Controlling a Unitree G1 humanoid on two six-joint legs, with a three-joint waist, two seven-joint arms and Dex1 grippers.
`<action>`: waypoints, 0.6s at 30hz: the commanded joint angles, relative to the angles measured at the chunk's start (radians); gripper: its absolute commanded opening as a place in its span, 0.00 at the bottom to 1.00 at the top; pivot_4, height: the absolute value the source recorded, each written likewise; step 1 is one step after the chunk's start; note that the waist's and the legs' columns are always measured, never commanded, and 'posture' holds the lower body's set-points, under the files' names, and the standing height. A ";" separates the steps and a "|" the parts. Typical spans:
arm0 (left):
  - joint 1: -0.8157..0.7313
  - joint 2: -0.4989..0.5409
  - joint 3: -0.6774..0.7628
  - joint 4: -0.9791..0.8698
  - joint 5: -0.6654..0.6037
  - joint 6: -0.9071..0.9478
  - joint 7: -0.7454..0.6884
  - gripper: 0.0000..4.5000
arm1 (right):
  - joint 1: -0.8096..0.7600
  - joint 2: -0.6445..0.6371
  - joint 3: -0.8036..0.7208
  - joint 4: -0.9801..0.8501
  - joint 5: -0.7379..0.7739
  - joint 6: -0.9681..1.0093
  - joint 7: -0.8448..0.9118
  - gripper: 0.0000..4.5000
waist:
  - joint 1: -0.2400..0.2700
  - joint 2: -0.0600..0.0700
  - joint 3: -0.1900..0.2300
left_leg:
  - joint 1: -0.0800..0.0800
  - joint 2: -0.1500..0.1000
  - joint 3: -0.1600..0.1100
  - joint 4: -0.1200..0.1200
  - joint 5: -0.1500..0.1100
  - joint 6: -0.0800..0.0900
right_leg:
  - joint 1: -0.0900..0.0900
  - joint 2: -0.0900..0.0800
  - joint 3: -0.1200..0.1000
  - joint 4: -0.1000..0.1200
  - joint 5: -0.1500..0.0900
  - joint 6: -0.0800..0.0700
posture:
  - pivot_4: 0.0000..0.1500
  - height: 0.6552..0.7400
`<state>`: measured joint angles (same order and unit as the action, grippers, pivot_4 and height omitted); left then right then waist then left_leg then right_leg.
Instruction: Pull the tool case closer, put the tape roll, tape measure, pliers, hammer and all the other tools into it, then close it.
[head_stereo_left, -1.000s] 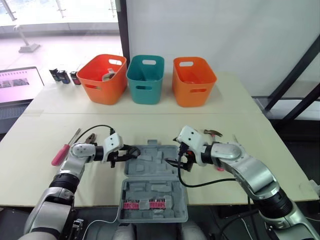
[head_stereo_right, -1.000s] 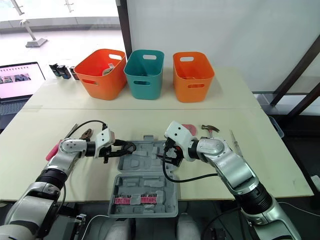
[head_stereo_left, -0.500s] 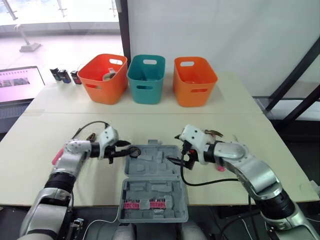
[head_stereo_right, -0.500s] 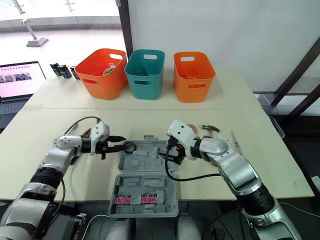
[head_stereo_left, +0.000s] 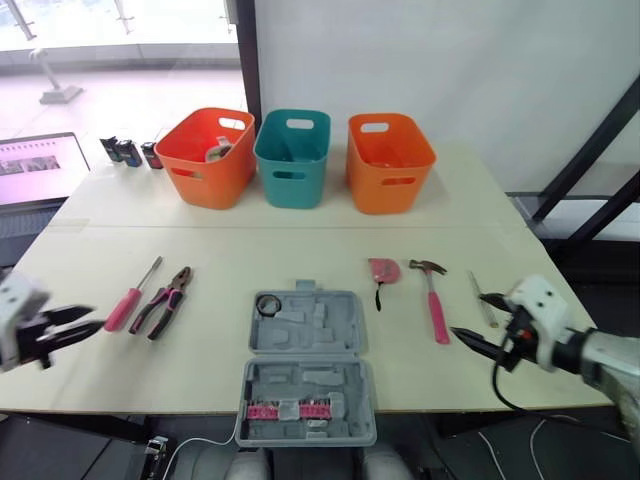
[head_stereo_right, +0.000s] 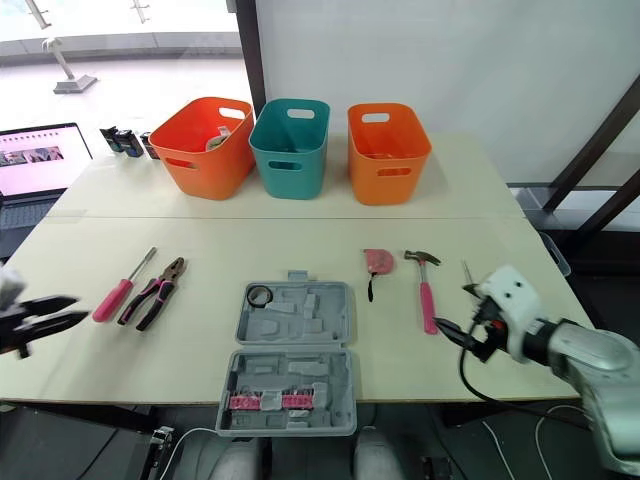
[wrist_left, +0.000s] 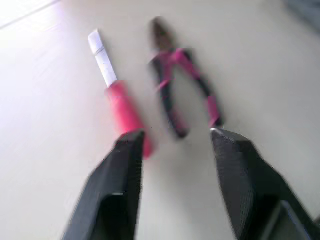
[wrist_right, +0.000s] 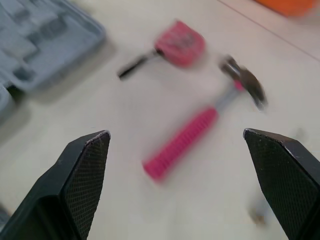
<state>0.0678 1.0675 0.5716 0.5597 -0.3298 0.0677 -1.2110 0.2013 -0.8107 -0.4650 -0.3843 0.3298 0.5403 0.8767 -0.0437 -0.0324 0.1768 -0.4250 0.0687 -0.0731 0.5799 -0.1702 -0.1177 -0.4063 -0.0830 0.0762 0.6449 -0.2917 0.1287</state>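
1. Both the left gripper (head_stereo_left: 96, 318) and the right gripper (head_stereo_left: 467, 314) stood released and empty.
2. Tool case (head_stereo_left: 306, 340) lay open, near centre, with the tape roll (head_stereo_left: 266, 304) in its far-left corner.
3. Pliers (head_stereo_left: 168, 301) lay left of it, hammer (head_stereo_left: 435, 301) right.

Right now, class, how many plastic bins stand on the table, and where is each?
3. One orange bin on the robot's left, a teal bin in the middle, a second orange bin on the right, in a row at the far side of the table.
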 joint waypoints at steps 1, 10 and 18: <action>0.060 0.051 0.131 0.172 0.002 -0.102 0.056 0.91 | 0.061 -0.037 -0.134 0.098 0.006 -0.108 0.067 1.00 | -0.001 0.000 0.000 | 0.001 0.000 0.000 0.000 -0.001 -0.002 | -0.002 0.000 0.000 -0.002 0.000 0.000 | 1.00 1.00; 0.095 0.040 0.153 0.276 -0.023 -0.183 0.067 0.98 | 0.067 -0.042 -0.142 0.246 0.010 -0.227 0.107 1.00 | 0.001 0.000 -0.001 | 0.000 0.000 0.008 -0.004 -0.001 -0.001 | 0.000 -0.005 0.000 -0.014 0.003 -0.004 | 1.00 1.00; 0.075 -0.093 0.059 -0.006 -0.064 -0.081 0.082 0.98 | 0.128 0.005 -0.122 0.015 0.065 -0.110 0.036 1.00 | 0.004 0.001 -0.001 | 0.000 0.000 0.008 -0.005 0.000 0.000 | 0.003 -0.005 0.000 -0.013 0.003 -0.004 | 1.00 1.00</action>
<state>0.1442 0.9877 0.6507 0.6600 -0.3647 -0.0505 -1.1361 0.3178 -0.8168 -0.5764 -0.2658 0.3568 0.3876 0.9446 -0.0392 -0.0314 0.1757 -0.4249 0.0686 -0.0650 0.5756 -0.1706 -0.1179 -0.4026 -0.0878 0.0762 0.6321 -0.2888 0.1252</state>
